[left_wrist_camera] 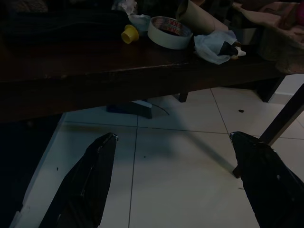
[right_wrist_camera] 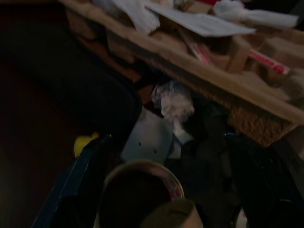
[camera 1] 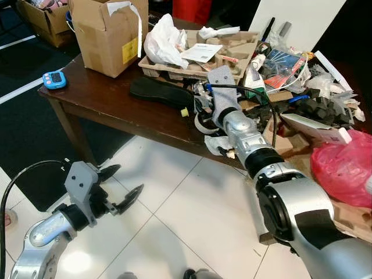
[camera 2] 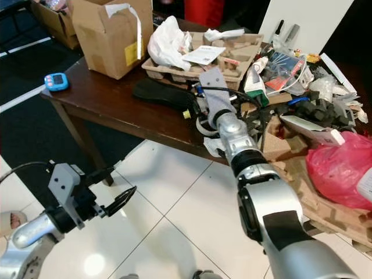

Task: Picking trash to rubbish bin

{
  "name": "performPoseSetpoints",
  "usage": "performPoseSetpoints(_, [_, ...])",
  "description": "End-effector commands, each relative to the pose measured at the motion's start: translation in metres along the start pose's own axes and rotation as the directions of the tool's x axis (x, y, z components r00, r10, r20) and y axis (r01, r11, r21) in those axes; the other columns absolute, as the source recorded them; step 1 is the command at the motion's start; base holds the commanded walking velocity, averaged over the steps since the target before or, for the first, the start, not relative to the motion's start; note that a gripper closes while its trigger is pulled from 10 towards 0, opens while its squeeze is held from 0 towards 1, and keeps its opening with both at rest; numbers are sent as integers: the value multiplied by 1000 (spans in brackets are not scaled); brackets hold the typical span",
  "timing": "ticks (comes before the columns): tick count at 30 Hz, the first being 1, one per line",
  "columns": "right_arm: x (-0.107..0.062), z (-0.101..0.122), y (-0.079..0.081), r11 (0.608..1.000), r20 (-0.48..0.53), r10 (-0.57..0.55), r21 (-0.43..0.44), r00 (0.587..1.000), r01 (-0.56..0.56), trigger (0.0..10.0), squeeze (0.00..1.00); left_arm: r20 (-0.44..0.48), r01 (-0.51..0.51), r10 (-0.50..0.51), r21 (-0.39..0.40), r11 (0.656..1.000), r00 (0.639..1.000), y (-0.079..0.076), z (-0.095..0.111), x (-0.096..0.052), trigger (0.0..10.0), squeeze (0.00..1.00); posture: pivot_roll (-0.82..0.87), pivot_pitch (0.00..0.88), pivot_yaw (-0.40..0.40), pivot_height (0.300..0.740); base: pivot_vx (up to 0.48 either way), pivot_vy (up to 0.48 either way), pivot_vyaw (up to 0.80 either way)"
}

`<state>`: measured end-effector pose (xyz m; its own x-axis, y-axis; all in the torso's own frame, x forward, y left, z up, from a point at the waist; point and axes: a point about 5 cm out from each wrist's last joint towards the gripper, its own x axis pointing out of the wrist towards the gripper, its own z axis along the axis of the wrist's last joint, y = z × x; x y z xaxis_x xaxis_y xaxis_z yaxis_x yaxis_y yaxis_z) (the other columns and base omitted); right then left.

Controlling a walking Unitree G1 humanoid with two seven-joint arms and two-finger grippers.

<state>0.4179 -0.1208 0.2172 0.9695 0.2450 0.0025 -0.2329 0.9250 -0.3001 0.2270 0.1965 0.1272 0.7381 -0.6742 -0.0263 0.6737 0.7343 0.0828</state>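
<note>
Trash litters the dark wooden table (camera 1: 110, 102): a tape roll (left_wrist_camera: 169, 32), a yellow cap (camera 1: 184, 112), a crumpled white wrapper (left_wrist_camera: 216, 45) at the front edge and a small crumpled white wad (right_wrist_camera: 173, 102). My right arm (camera 1: 244, 136) reaches over the table's front edge. In the right wrist view my right gripper (right_wrist_camera: 166, 140) is open above the tape roll (right_wrist_camera: 140, 190), with the wad just ahead and nothing between its fingers. My left gripper (camera 1: 119, 189) is open, at about table-top height in front of the table.
A black pouch (camera 1: 160, 90) lies left of the right wrist. Behind are a cardboard tray (camera 1: 232, 58) with papers, a white bag (camera 1: 164, 40) and a cardboard box (camera 1: 107, 35). A blue timer (camera 1: 54, 79) sits at the table's left corner. A red bag (camera 1: 343, 165) lies at right.
</note>
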Motion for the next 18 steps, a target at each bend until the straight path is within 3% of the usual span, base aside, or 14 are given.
performPoseSetpoints(1, [-5, -16, -7, 1000, -68, 16, -3, 998, -16, 10000, 0, -29, 9, -9, 6, 1000, 1000, 0, 1, -6, 10000, 0, 301, 163, -110, 740, 0, 0, 0])
performPoseSetpoints(8, [-12, -24, -32, 1000, -107, 9, -22, 994, -11, 10000, 0, -37, 4, -3, 42, 999, 999, 7, 19, -18, 10000, 0, 297, 164, -107, 740, 0, 0, 0])
performPoseSetpoints(12, [-12, -25, -30, 1000, -112, 29, -4, 993, -30, 10000, 0, -37, 12, -10, 54, 998, 999, 8, 24, -20, 10000, 0, 297, 164, -107, 740, 0, 0, 0])
performPoseSetpoints(18, [-12, -27, -18, 975, -112, 169, 164, 979, -149, 10000, 0, -14, 42, -41, 81, 996, 999, 7, 41, -21, 10000, 0, 296, 165, -93, 740, 0, 0, 0])
